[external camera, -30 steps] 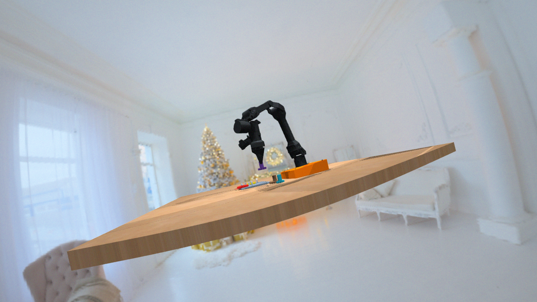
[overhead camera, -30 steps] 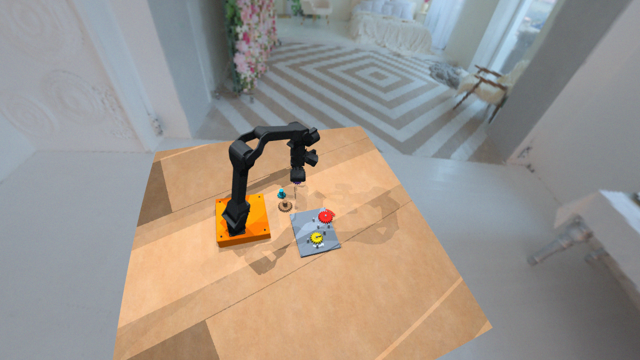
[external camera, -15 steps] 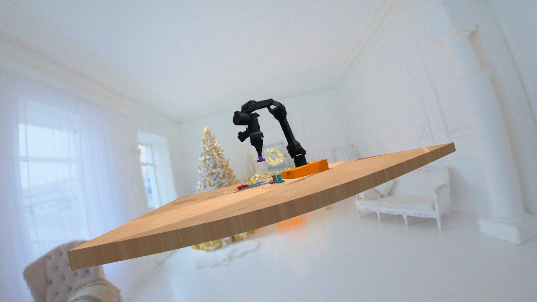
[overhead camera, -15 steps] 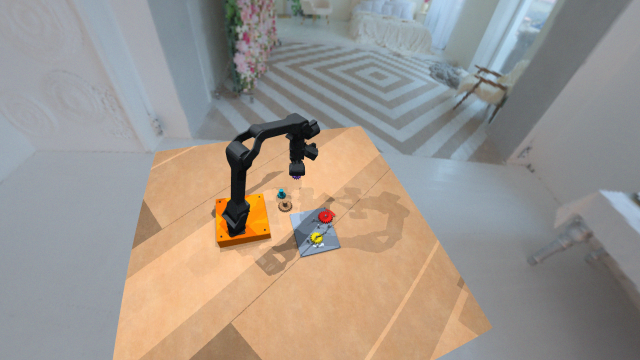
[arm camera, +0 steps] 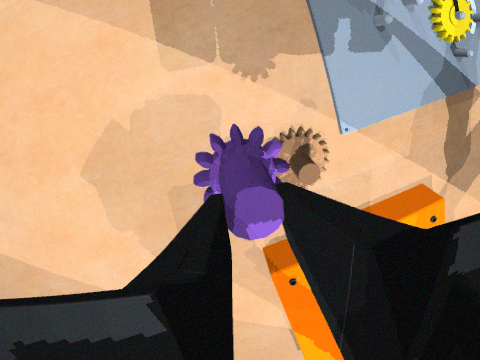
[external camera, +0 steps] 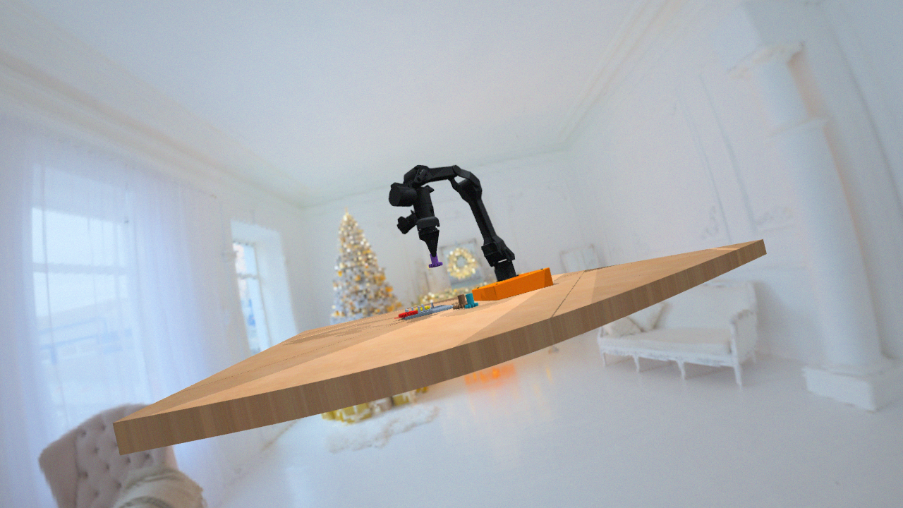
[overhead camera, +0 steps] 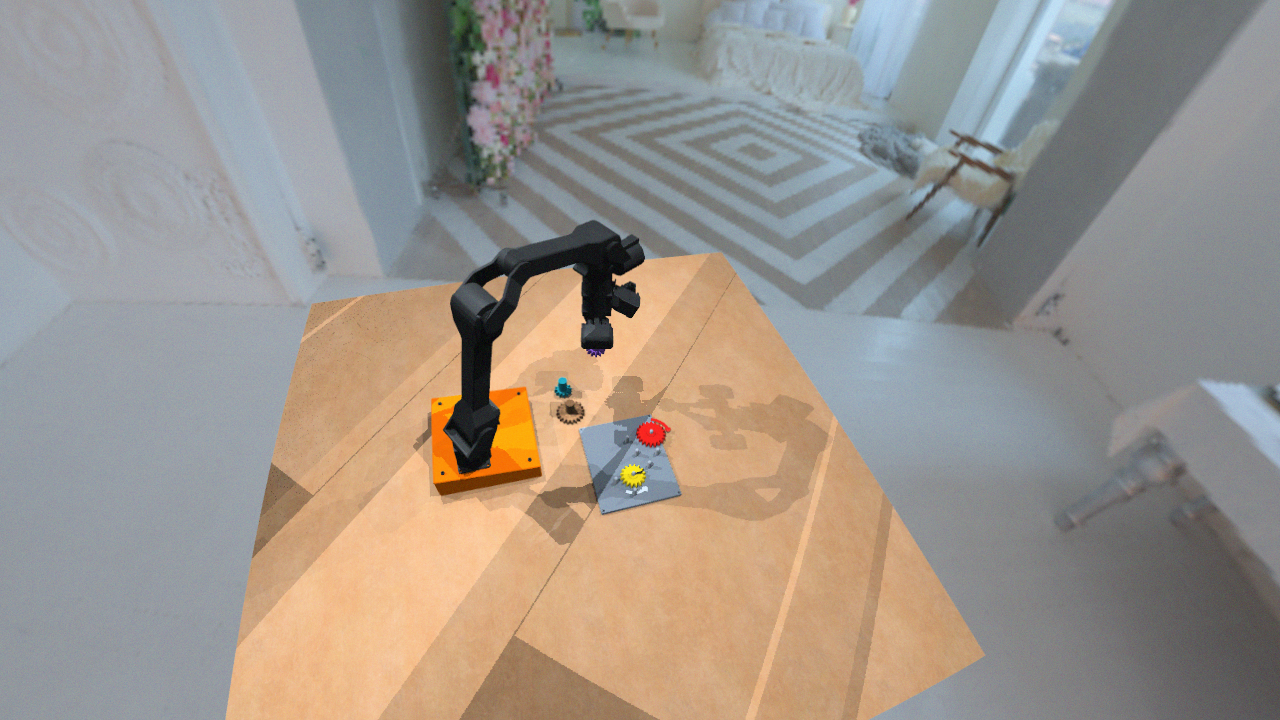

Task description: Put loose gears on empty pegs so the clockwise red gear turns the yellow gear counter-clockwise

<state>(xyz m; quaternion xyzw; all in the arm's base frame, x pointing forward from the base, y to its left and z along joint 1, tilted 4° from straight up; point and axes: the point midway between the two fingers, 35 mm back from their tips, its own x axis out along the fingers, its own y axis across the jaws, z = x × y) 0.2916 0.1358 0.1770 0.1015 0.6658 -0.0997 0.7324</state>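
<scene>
My gripper (arm camera: 250, 200) (external camera: 433, 254) is shut on the purple gear (arm camera: 252, 210) (external camera: 434, 260) (overhead camera: 596, 352) by its round handle and holds it high above the table. The grey board (overhead camera: 610, 498) (arm camera: 350, 100) lies to one side, with several short empty pegs. The red gear (overhead camera: 651, 435) (external camera: 408, 314) sits at one end of the board, and the yellow gear (overhead camera: 632, 477) (arm camera: 452, 20) sits nearer the other end, apart from it. The brown gear (overhead camera: 570, 412) (arm camera: 308, 172) and the cyan gear (overhead camera: 562, 388) (external camera: 470, 303) stand on the table between the board and the arm's base.
The orange base block (overhead camera: 510, 438) (external camera: 512, 286) (arm camera: 310, 320) carries the arm beside the loose gears. The wooden table (overhead camera: 402, 582) (external camera: 353, 372) reaches out around the board and base. Shadows of the arm fall across the board and table.
</scene>
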